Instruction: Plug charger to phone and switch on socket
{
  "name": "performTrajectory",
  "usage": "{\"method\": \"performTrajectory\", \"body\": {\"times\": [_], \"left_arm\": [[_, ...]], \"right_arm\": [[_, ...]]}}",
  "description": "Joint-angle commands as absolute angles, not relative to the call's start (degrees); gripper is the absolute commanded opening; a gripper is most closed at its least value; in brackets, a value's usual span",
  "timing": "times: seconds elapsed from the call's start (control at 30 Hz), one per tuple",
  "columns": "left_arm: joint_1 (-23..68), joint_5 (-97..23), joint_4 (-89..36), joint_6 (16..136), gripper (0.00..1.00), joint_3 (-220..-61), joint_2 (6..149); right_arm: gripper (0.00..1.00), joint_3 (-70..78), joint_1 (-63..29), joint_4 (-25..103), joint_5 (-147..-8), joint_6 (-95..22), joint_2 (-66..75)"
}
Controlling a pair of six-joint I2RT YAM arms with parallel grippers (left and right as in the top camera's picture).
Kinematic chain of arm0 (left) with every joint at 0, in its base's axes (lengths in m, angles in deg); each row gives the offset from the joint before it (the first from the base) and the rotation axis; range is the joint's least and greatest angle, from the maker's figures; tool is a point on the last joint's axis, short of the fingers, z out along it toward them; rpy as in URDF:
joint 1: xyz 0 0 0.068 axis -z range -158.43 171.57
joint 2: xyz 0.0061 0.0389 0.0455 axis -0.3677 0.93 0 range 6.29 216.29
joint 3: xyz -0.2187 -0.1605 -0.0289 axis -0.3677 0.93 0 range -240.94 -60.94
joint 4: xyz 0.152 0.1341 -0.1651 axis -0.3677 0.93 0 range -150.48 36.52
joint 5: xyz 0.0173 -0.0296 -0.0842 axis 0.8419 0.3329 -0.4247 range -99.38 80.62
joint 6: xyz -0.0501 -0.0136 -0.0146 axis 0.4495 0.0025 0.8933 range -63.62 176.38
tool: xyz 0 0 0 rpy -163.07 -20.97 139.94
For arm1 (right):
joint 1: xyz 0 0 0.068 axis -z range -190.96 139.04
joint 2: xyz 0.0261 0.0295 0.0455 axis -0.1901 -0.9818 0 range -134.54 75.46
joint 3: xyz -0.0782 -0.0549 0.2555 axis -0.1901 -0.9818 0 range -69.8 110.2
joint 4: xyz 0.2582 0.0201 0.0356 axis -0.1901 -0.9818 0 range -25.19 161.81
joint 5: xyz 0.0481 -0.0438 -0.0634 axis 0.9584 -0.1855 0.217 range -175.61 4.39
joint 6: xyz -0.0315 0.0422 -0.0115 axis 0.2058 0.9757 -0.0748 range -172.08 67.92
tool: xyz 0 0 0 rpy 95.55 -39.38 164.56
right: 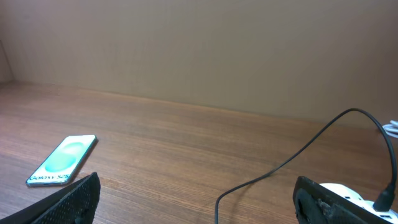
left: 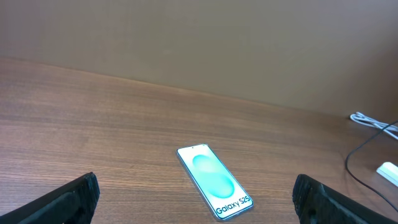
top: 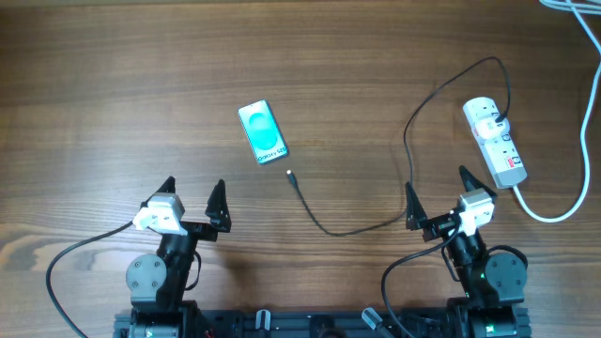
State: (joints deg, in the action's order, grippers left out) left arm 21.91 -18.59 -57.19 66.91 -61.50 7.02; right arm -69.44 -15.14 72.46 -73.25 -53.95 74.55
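The phone [top: 262, 131] lies face up on the wooden table, teal screen with "Galaxy S25" text; it also shows in the left wrist view [left: 214, 182] and the right wrist view [right: 62, 160]. The charger's thin black cable [top: 347, 228] runs from a loose connector tip [top: 289, 175], just below and right of the phone, in a loop up to its white plug [top: 489, 122] seated in the socket [top: 495, 141] at the right. The cable also shows in the right wrist view [right: 298, 155]. My left gripper [top: 193, 193] is open and empty below-left of the phone. My right gripper [top: 438, 188] is open and empty, left of the socket.
The socket's thick white cord [top: 554, 214] curves from its lower end up the table's right edge. Another white cable [top: 568, 7] lies at the top right corner. The arm bases and their black cables sit along the front edge.
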Motion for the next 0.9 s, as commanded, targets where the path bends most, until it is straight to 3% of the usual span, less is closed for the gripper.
{"method": "performTrajectory", "body": {"times": [0.0, 0.3, 0.57, 0.87], "left_arm": [[22.11, -18.07, -56.80, 65.79, 1.00, -61.26, 6.67], [22.11, -18.50, -56.86, 66.12, 1.00, -61.26, 6.67], [22.04, -30.68, -56.93, 79.82, 1.00, -62.15, 7.39], [22.04, -33.17, -49.83, 81.24, 1.00, -80.29, 20.55]], "right_arm": [[1.00, -69.50, -14.86, 72.63, -73.99, -54.94, 74.44], [1.00, -69.50, -14.86, 72.63, -73.99, -54.96, 74.44], [1.00, -69.50, -14.86, 72.63, -73.99, -54.96, 74.44], [1.00, -69.50, -14.86, 72.63, -73.99, -54.96, 74.44]]}}
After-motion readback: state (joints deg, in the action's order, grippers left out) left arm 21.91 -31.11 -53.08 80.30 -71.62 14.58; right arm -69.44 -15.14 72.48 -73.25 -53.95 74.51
